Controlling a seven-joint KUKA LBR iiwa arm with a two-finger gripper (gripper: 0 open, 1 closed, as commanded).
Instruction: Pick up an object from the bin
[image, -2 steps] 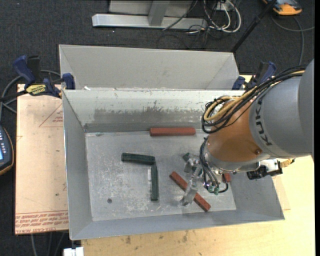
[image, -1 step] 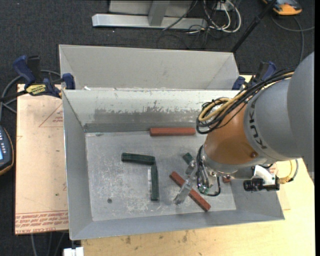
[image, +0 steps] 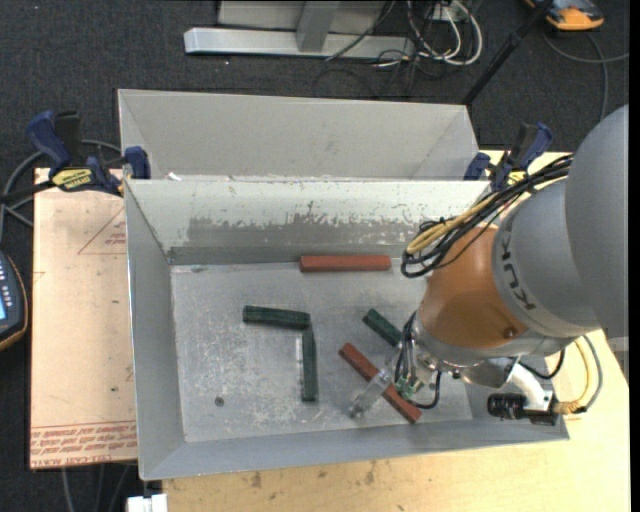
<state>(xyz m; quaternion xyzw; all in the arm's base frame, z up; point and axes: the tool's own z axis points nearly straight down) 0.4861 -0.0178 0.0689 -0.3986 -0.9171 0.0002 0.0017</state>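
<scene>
Five small bars lie in the grey bin (image: 150, 300); the gripper (image: 372, 395) sits low over a red-brown bar (image: 352, 358) at front right, w/ a dark green block (image: 380, 325) nearby, and whether it is released or clenched can't be told. Risk: the bar lies aslant, so an off-centre closure could pivot it away. Legible text: partial "KU" on the arm (image: 510, 265).

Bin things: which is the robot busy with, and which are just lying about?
Job: gripper; red bar beneath it, front right.
Lying about: green bars set in an L; small green bar; red-brown bar at the back.
</scene>
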